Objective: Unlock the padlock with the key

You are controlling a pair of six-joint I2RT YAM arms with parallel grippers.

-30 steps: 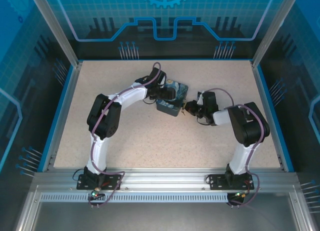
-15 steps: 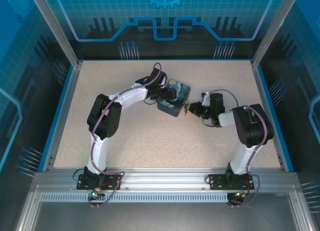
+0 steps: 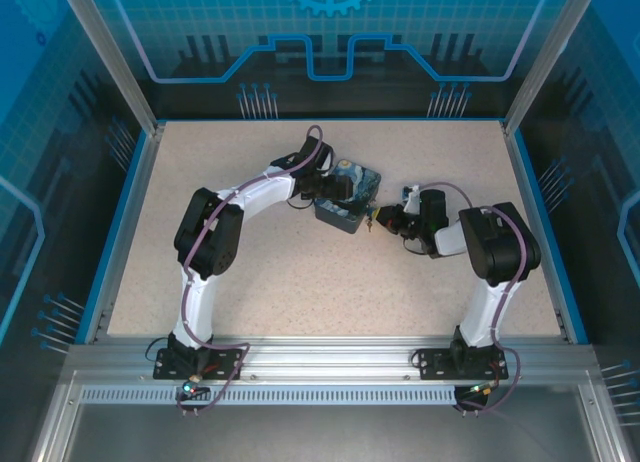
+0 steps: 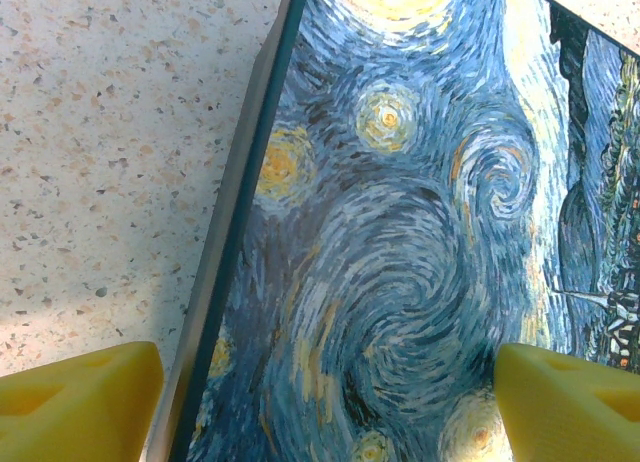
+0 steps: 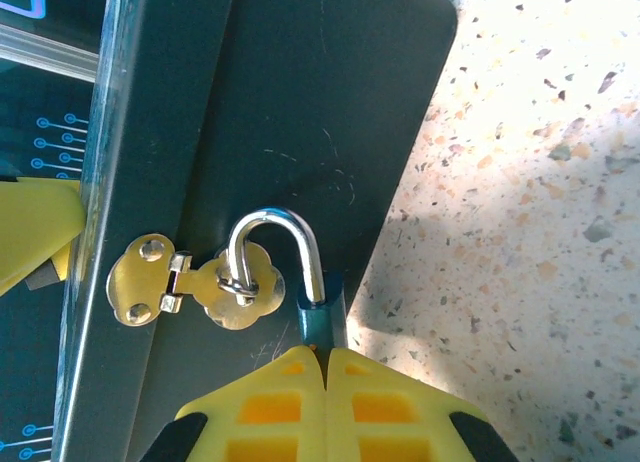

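The right jaws are pressed fully together, their yellow pads (image 5: 270, 412) meeting along a single seam. At their very tips they pinch the dark teal body of the padlock (image 5: 312, 282). Straight ahead of those tips the silver shackle arches up. Its longer leg runs back into the pinched body, and its shorter leg hooks through the ring of a small pale brass hasp (image 5: 190, 282) just to the left of the tips. The hasp is fixed to the dark side wall of the painted box (image 5: 300, 102), which faces these jaws. To the right of the jaws lies the bare speckled surface (image 5: 520, 232), partly in the box's shadow. I cannot tell whether the shackle is locked or sprung. The left jaws stand wide apart, with one yellow fingertip (image 4: 80, 402) at each lower corner of the left wrist view. The blue and yellow swirl-painted lid spreads between and ahead of them. One fingertip sits just outside the box's long edge, over the surface, and the other sits over the lid. Whether they touch the box I cannot tell.
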